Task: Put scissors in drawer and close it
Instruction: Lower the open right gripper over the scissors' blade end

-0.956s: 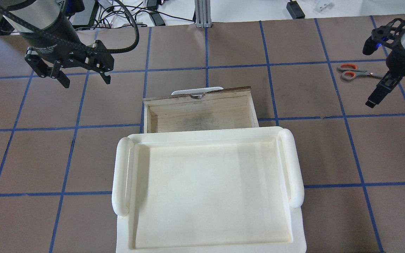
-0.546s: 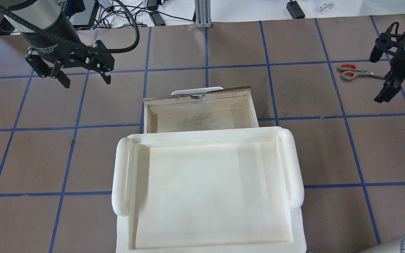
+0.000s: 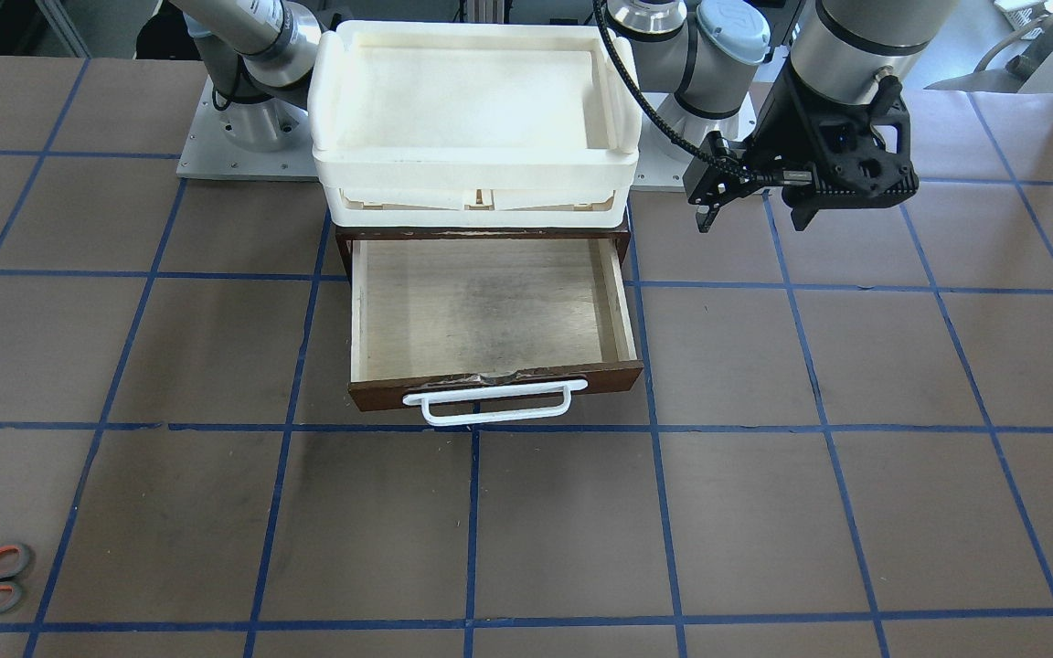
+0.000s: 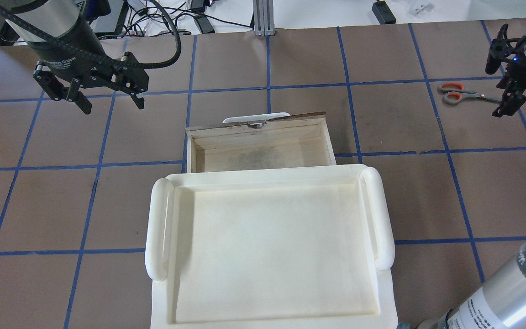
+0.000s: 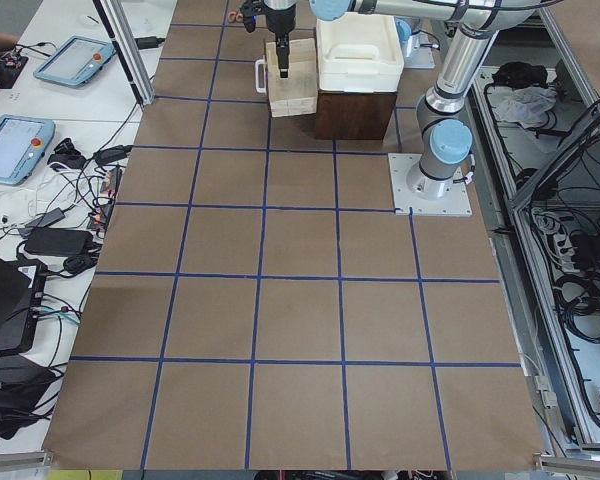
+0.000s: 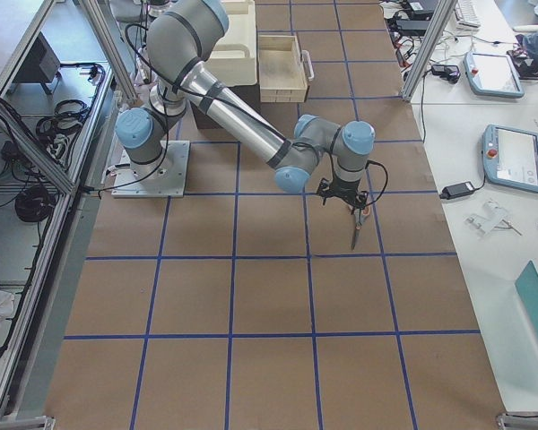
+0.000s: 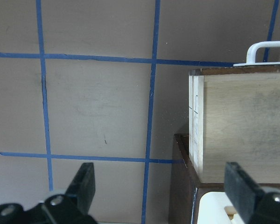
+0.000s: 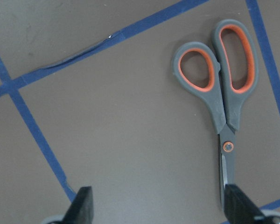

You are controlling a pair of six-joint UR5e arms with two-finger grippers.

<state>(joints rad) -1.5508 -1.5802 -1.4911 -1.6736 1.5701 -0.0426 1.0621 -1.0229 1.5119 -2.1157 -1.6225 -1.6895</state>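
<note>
Two grippers show, both spread wide and both holding nothing. We see the right gripper [image 8: 158, 205] from its wrist camera with its dark fingers [image 8: 81, 203] far apart at the lower edge of that view. The scissors with grey metal blades and grey handles with orange-red inner loops [image 8: 224, 107] lie flat on the brown paper-covered table with blue tape lines [image 8: 107, 116] ahead of it. Their blades are closed. The handles point away from this gripper and the blade tips point back toward one of its fingers, ending just beside it. We cannot tell whether the tip and that finger touch.

From overhead, the right gripper [image 4: 496, 89] hangs at the blade end of the scissors [image 4: 461, 94], with the handles on the side away from it.

The left gripper [image 4: 112, 106] hangs over bare table. In its wrist view the shallow light plywood drawer with a dark brown wooden front and a long white bar handle [image 7: 242, 121] sits ahead of it, off to the side of one finger [image 7: 240, 186] and apart from both.

The drawer [image 3: 490, 311] stands pulled out of a dark brown wooden cabinet [image 7: 179, 186], with a white plastic tray [image 4: 272, 246] resting on top of the cabinet. We place the scissors well apart from the drawer, far off toward the right gripper's side.
</note>
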